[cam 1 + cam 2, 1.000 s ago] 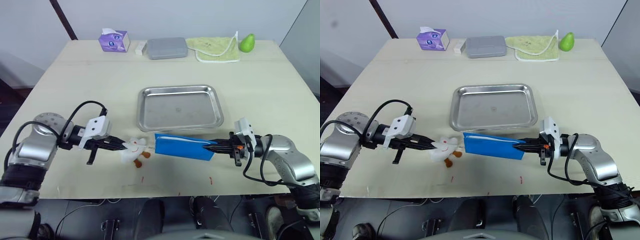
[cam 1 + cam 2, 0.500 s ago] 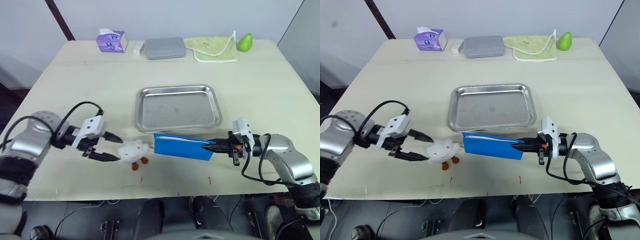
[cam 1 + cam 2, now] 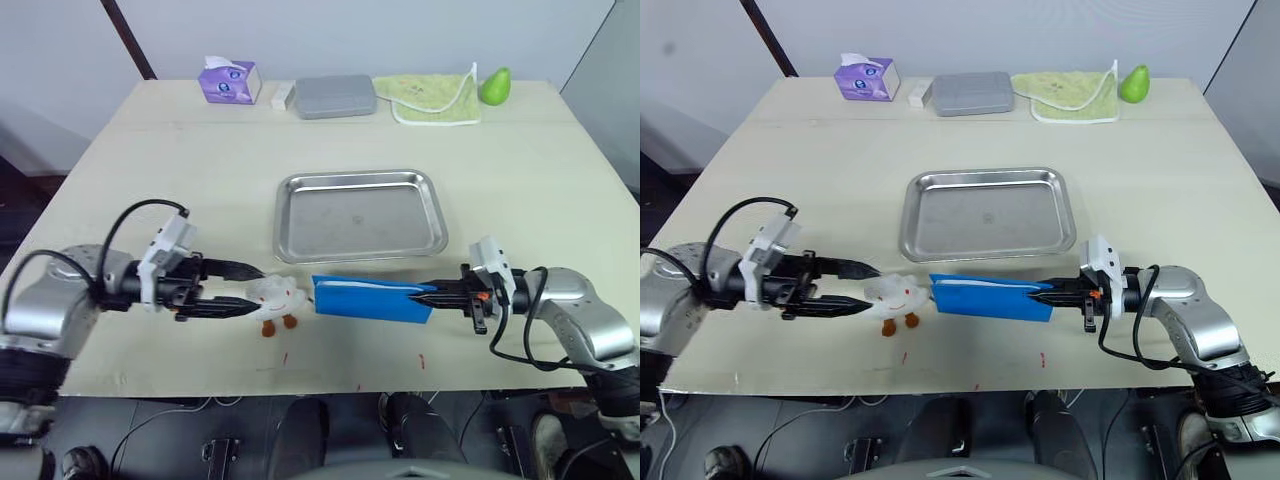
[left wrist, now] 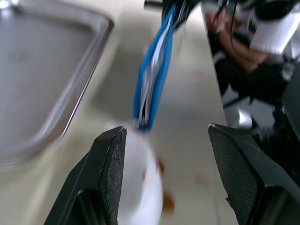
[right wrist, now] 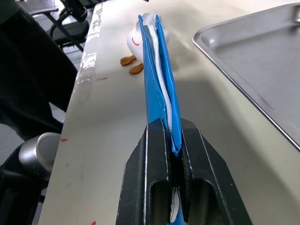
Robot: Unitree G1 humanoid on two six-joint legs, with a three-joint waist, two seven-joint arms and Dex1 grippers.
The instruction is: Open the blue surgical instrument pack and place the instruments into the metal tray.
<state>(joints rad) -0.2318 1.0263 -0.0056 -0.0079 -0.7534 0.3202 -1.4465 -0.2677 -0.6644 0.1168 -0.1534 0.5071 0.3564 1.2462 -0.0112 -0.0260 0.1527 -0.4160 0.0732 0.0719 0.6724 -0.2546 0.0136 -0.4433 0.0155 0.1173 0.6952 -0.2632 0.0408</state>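
The blue surgical instrument pack point(image 3: 368, 298) is held up on edge over the table's near side, just in front of the metal tray point(image 3: 360, 177). My right gripper point(image 3: 432, 294) is shut on the pack's right end point(image 5: 159, 70). My left gripper point(image 3: 257, 289) is open, its fingertips standing either side of the left end of a small white plush toy point(image 3: 276, 294) that lies just left of the pack. The left wrist view shows the toy point(image 4: 140, 187) between the fingers point(image 4: 110, 178), with the pack point(image 4: 152, 79) beyond it. The instruments are hidden. The tray is bare inside.
Along the far edge stand a purple tissue box point(image 3: 229, 80), a small white block point(image 3: 283, 96), a grey rectangular box point(image 3: 335, 96), a yellow-green cloth point(image 3: 430, 98) and a green pear point(image 3: 494, 85). Small red marks dot the table's near edge.
My left gripper was shut on the white toy and has opened; its fingers now stand apart around the toy's left end. The right gripper still holds the pack in the same place.
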